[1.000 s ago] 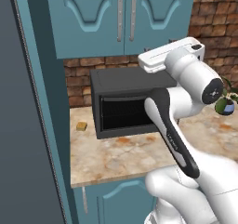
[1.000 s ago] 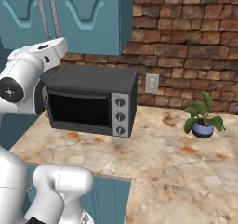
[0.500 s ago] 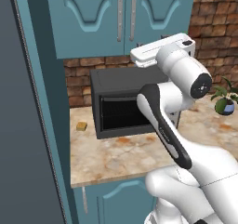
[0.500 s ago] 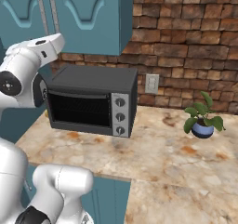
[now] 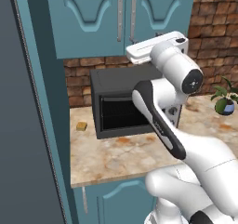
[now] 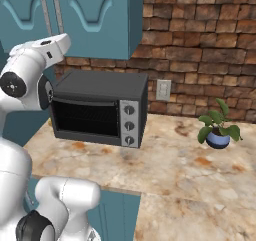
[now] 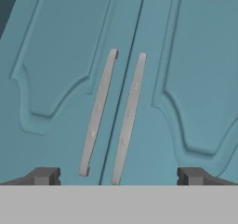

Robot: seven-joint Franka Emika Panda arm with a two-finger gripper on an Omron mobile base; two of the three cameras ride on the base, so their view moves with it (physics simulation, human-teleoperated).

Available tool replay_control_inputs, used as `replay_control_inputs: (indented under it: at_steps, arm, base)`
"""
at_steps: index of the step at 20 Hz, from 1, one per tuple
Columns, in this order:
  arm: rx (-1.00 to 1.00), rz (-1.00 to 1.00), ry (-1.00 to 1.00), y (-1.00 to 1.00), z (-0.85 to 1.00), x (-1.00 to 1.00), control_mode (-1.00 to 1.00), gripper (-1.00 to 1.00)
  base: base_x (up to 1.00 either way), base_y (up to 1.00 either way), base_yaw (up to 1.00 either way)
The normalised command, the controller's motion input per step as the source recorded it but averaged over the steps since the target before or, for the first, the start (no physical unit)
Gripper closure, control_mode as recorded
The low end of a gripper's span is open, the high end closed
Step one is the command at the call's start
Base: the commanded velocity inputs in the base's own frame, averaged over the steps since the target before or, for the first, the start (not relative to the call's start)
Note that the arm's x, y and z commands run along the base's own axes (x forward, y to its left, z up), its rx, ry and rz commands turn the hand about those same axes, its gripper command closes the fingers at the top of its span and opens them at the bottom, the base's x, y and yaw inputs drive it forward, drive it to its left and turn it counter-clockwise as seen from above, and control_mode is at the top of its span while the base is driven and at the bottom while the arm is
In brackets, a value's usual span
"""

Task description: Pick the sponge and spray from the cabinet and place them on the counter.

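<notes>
Room: kitchen with a brick wall behind a beige marbled tabletop point(image 6: 200, 180).
Cabinet point(image 5: 116, 18): teal, hung above the microwave point(image 6: 100, 110), both doors shut, two silver handles point(image 7: 98, 111) side by side at the seam.
Hand point(image 7: 118, 175): raised above the microwave, facing the cabinet doors, fingers point(image 7: 44, 175) spread wide, holding nothing.
Sponge, spray: cannot tell, hidden by the shut doors.
Block point(image 5: 82, 126): small, orange-tan, on the tabletop left of the microwave.
Plant point(image 6: 218, 130): potted, well right of the microwave.
</notes>
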Motion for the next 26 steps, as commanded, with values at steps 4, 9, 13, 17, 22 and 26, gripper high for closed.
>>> replay_control_inputs:
  at_steps: [4,9,13,17,22,26]
  arm:
    - [0.00,0.00,-0.01,0.00,0.00,0.31,-1.00,-1.00]
    - [0.00,0.00,-0.11,0.00,0.00,0.22,-1.00,-1.00]
    - [0.00,0.00,-0.08,0.00,0.00,0.33,-1.00,-1.00]
    - [0.00,0.00,-0.03,0.00,0.00,0.40,-1.00,-1.00]
    - [0.00,0.00,0.00,0.00,0.00,0.40,-1.00,-1.00]
    - [0.00,0.00,0.00,0.02,0.00,0.40,-1.00,-1.00]
  base:
    - [0.00,0.00,0.00]
    - [0.00,0.00,0.00]
    - [0.00,0.00,0.00]
    - [0.00,0.00,0.00]
    - [0.00,0.00,0.00]
    - [0.00,0.00,0.00]
